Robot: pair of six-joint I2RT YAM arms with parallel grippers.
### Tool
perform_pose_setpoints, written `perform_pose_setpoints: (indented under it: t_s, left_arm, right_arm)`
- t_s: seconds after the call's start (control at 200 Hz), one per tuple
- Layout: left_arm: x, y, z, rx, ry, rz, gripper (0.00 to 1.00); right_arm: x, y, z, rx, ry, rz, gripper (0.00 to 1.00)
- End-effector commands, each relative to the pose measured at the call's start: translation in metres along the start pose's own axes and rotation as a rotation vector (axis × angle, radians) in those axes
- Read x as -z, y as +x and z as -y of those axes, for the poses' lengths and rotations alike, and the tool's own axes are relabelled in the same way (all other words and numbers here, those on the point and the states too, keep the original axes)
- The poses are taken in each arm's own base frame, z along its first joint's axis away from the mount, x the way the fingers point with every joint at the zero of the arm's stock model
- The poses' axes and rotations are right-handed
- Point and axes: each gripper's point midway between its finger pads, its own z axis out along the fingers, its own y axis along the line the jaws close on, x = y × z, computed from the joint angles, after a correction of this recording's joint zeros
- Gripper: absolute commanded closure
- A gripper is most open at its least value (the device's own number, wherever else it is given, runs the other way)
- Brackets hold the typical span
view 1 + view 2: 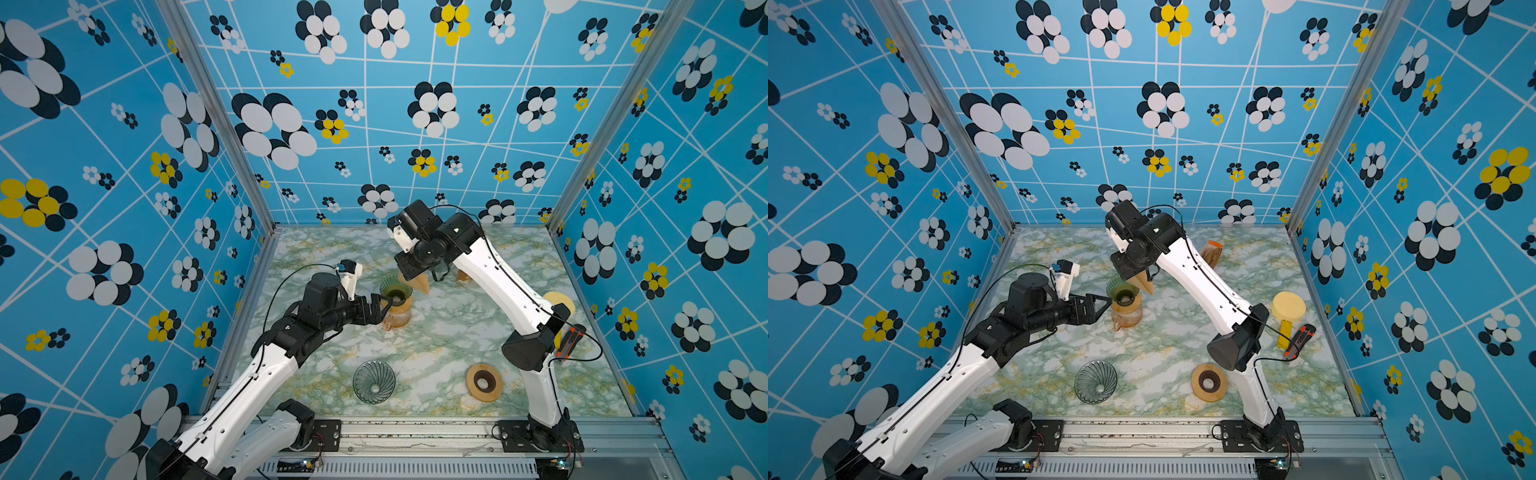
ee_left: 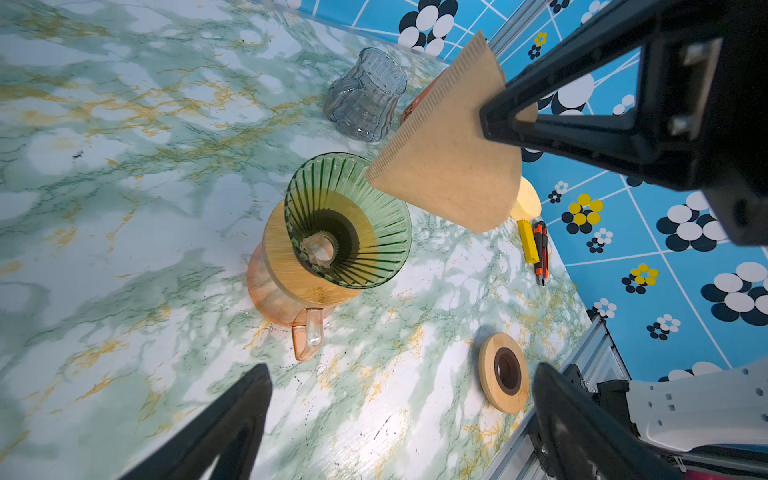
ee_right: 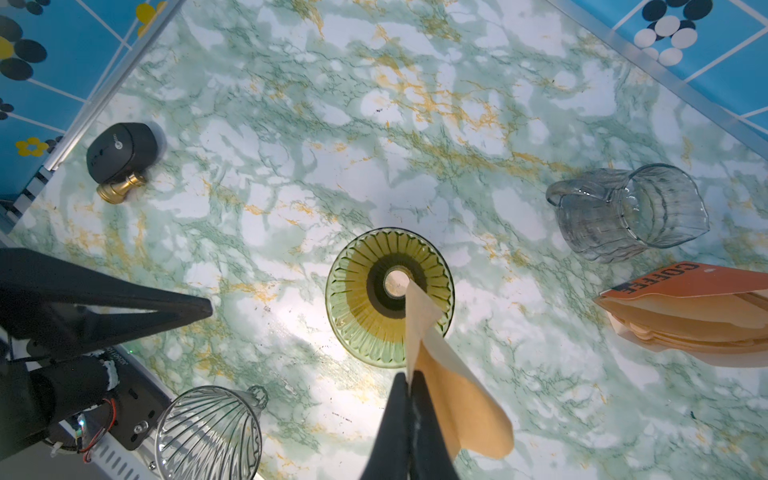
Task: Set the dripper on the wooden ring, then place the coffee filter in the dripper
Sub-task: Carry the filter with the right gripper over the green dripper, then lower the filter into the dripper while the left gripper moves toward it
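Brown paper folded into a flat cone, the coffee filter (image 2: 449, 158) hangs pinched at its edge in the right hand (image 3: 409, 378), whose fingers are pressed together on it. It is in the air over the green glass dripper (image 2: 374, 249), tilted. In the right wrist view its point aims down at the dripper's middle hole. It is not seated in the cone, and whether a corner brushes the rim I cannot tell.

The dripper stands upright on a wooden collar atop an orange glass carafe (image 2: 270, 286) on the marble-print table (image 1: 449, 340). The left hand (image 1: 380, 305) is spread wide and holds nothing, just beside the carafe on its handle side.

Around them:
- a spare clear dripper (image 1: 374, 381) lies near the front edge, with a wooden ring (image 1: 484, 382) near it;
- a grey glass jug (image 3: 627, 208) and an orange filter pack (image 3: 685, 307) sit behind;
- a yellow tool (image 1: 1287, 307) and a utility knife (image 1: 1300, 340) lie at the right edge;
- a black thing with a brass fitting (image 3: 122, 151) sits by the foot of a wall.
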Motion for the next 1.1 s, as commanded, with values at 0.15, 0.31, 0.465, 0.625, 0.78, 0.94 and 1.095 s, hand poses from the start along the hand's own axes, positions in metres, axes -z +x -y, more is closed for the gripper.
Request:
perform_pose_setpoints:
  t_s: [0.15,0.31,0.465,0.625,0.78,0.94,1.095]
  left_arm:
    - [0.006,-0.017,0.005,-0.032,-0.005,0.046,0.01]
    - [0.005,-0.017,0.007,-0.016,0.008,0.050,0.01]
    - [0.006,-0.018,0.007,-0.018,0.012,0.054,0.01]
    - [0.004,-0.016,0.006,-0.028,0.010,0.047,0.01]
    - [0.000,-0.012,0.003,-0.020,0.009,0.028,0.01]
    - [0.001,-0.010,0.001,-0.006,-0.001,0.026,0.01]
    - [0.003,-0.013,0.001,0.016,-0.016,0.019,0.01]
  right_arm:
    - [-0.011,0.024,-0.008,0.028,0.012,-0.116,0.95]
    - [-0.027,0.025,-0.012,0.030,0.014,-0.139,0.94]
    - [-0.032,0.024,-0.014,0.019,0.013,-0.140,0.90]
    - [-0.032,0.020,-0.016,0.006,0.005,-0.126,0.80]
    - [-0.030,0.014,-0.025,-0.012,-0.041,-0.105,0.72]
    - [-0.024,0.010,-0.028,-0.022,-0.064,-0.082,0.64]
    - [-0.010,0.004,-0.027,-0.054,-0.063,-0.044,0.62]
